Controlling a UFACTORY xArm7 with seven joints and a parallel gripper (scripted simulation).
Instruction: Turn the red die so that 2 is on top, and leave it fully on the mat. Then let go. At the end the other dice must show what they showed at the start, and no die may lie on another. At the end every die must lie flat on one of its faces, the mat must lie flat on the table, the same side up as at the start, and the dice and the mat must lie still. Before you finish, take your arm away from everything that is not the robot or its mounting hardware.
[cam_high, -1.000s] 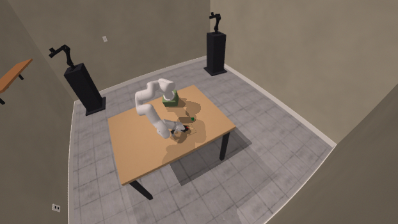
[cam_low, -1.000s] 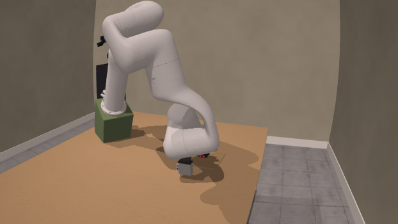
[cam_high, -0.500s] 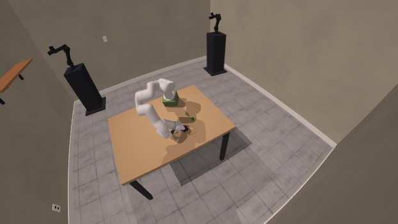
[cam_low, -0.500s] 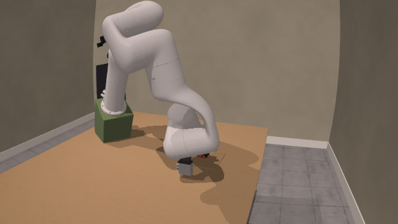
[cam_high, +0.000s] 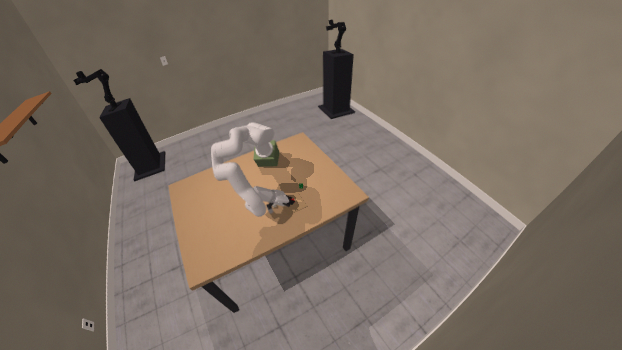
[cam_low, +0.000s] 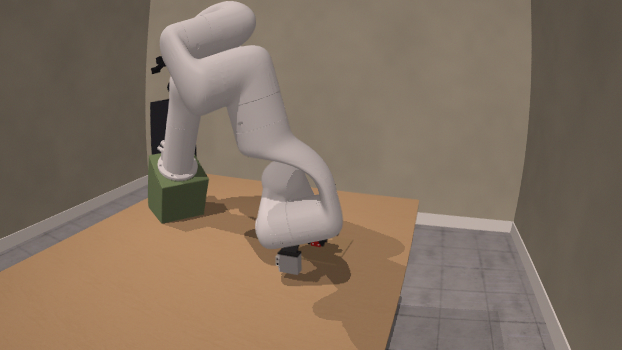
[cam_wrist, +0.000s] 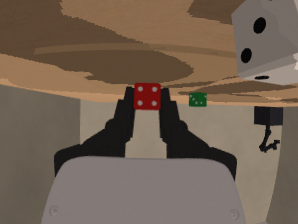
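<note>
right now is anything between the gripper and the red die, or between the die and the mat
Nothing stands between them: the gripper is shut on the red die, its black fingers pressing on two opposite sides. A white die lies close by on the table, so it could crowd the set-down. The mat itself is hard to make out in these views.

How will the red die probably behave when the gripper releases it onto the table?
The red die looks stiff: the gripper clamps it without visible dent. Its flat faces suggest it will settle, not roll far. Released tilted, it may tip onto another face, possibly near the white die.
</note>
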